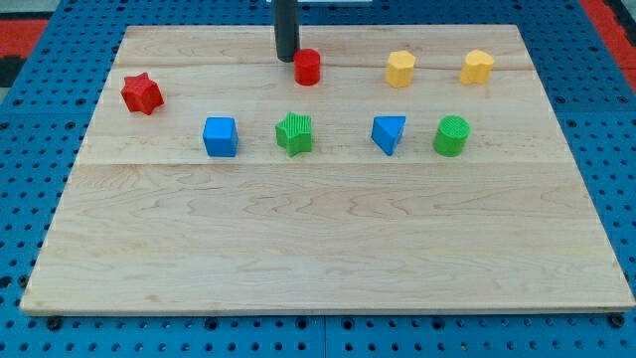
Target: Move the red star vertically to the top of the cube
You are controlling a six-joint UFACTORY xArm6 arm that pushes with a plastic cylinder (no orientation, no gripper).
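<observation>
Dark and straight, the rod comes down from the view's top, and my tip (pixel 287 58) meets the bench (pixel 328 249) just left of the red cylinder (pixel 307 67), close enough that contact cannot be ruled in or out. This end effector is a bare rod with nothing to clench or release, and it grasps nothing.

Right of the red cylinder, along the same upper row, sit a yellow block (pixel 400 69) and then another yellow block (pixel 477 66), their shapes hard to make out.

Well to the left of the tip lies the red star (pixel 142 92), near the bench's left edge. Below and to its right stands the blue cube (pixel 221 136), apart from the star. The lower row continues rightward with a green star (pixel 294 133), a blue triangular block (pixel 389 133) and a green cylinder (pixel 451 135).
</observation>
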